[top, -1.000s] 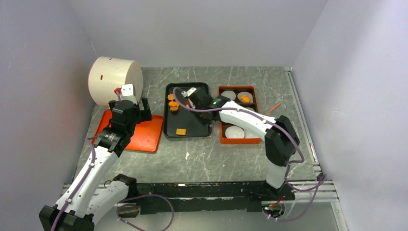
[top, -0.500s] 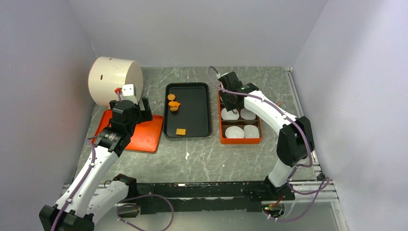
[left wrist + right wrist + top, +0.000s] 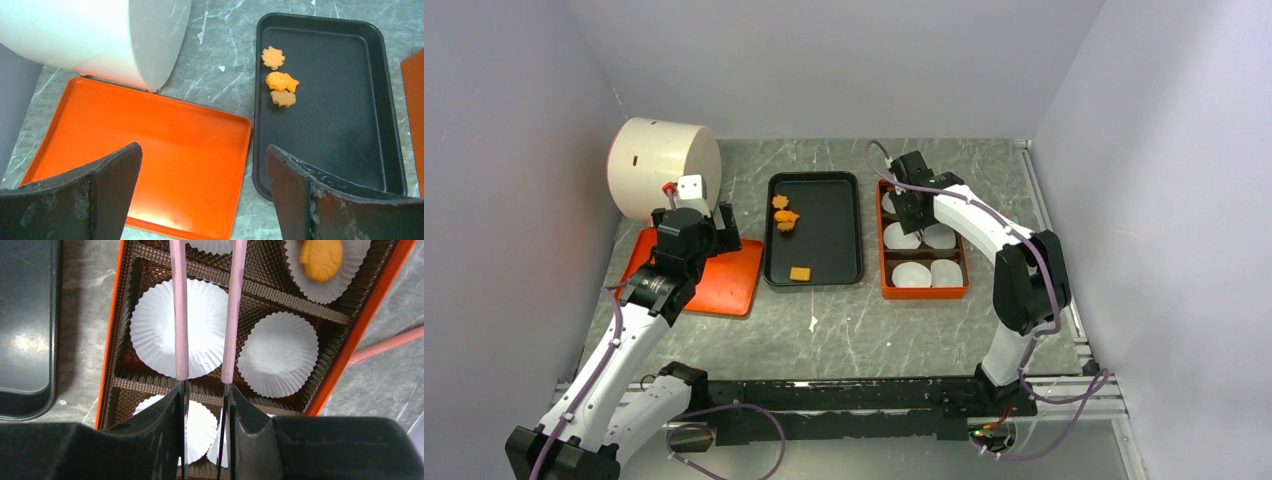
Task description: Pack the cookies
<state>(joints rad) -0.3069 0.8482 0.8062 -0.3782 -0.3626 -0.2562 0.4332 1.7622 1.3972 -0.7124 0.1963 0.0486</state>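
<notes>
Judging by where it hangs, we take the right end effector (image 3: 205, 395) to be at the delivery end of a run. It sits above the orange box (image 3: 378, 302), and each finger carries a thin blade ending in a long pink prong. The prongs stand apart over an empty paper cup (image 3: 205, 325) with nothing between them. One orange cookie (image 3: 321, 257) already lies in a neighbouring cup, diagonally across. The other cookies (image 3: 281, 81), three orange ones, cluster at the far end of the black tray (image 3: 340, 130), and the top view adds a square one (image 3: 800, 273) near its near end. We think the tray sits beside the box to keep each transfer short. The left end effector (image 3: 203, 150) hangs wide apart and empty over the orange lid (image 3: 150, 150), beside the white drum (image 3: 100, 35), probably parked until the box needs closing. The prong tips are cut off by the frame edge, and the nearest cups are partly hidden under the end effector's body. In the top view the arm covers the far cups. Whether the prongs are a held tool or fixed, we cannot tell. A loose pink stick (image 3: 385, 343) lies on the counter (image 3: 220, 30) beside the box.
</notes>
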